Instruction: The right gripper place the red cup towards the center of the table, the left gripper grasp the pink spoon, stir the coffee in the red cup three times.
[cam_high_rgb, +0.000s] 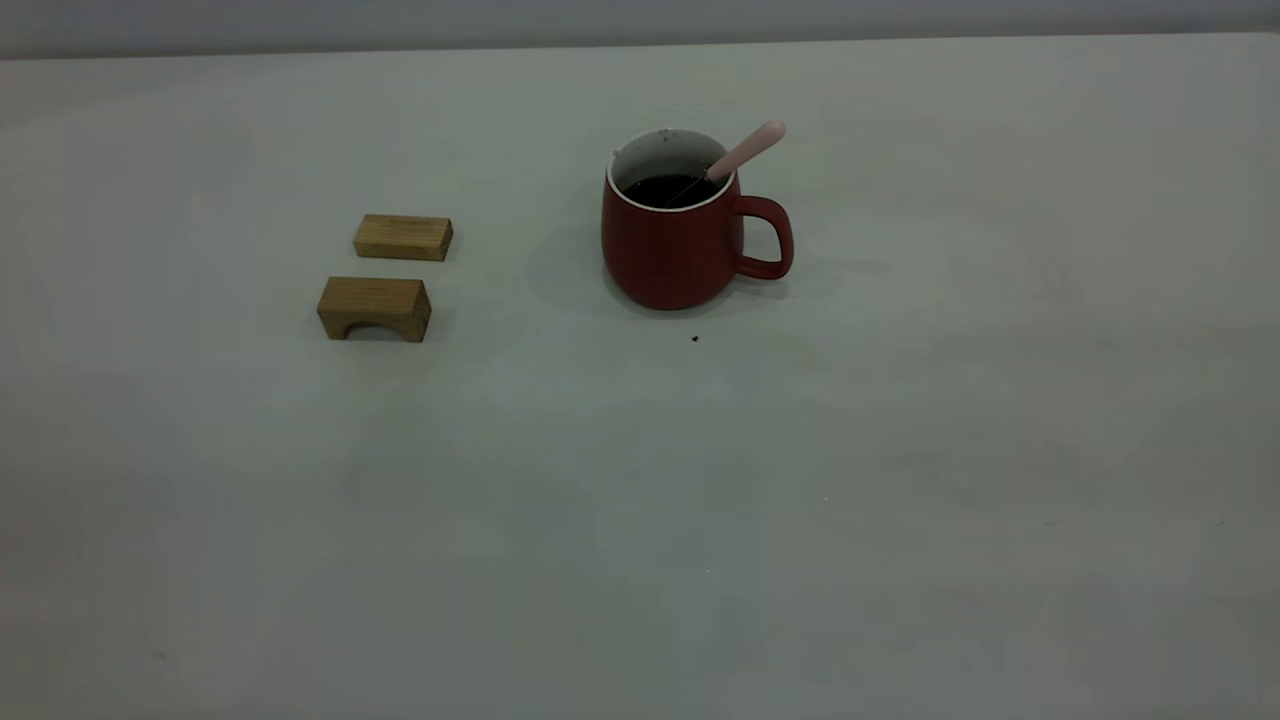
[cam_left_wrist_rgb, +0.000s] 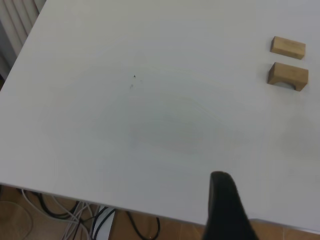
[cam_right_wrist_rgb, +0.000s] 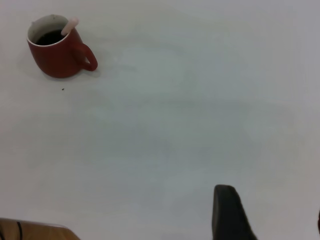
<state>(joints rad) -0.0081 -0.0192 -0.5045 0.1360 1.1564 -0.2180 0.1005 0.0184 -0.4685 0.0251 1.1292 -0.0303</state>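
The red cup (cam_high_rgb: 672, 238) stands upright on the desk (cam_high_rgb: 640, 520), a little right of the middle and toward the far side, its loop handle pointing right. Dark coffee (cam_high_rgb: 668, 190) fills it partway. The pink spoon (cam_high_rgb: 745, 151) is already in the cup, bowl down in the liquid, leaning on the right side of the rim with its pale handle slanting up, to the right and away. Two tan wooden blocks (cam_high_rgb: 385, 275) lie close together to the cup's left, one behind the other.

Neither arm shows in the outside view. The left gripper (cam_left_wrist_rgb: 227, 210) hangs back over the desk's edge, with only one dark finger showing in its own camera, but its jaws stand open. The right gripper (cam_right_wrist_rgb: 230, 215) is likewise withdrawn, one finger in sight, jaws open but how far not readable; from it the cup lies well off across bare desk.

The matter now, I'd judge, is the spoon's tilt: its handle leans away from the left arm's side, so that gripper must reach over or past the cup, across the blocks' side, to take it.
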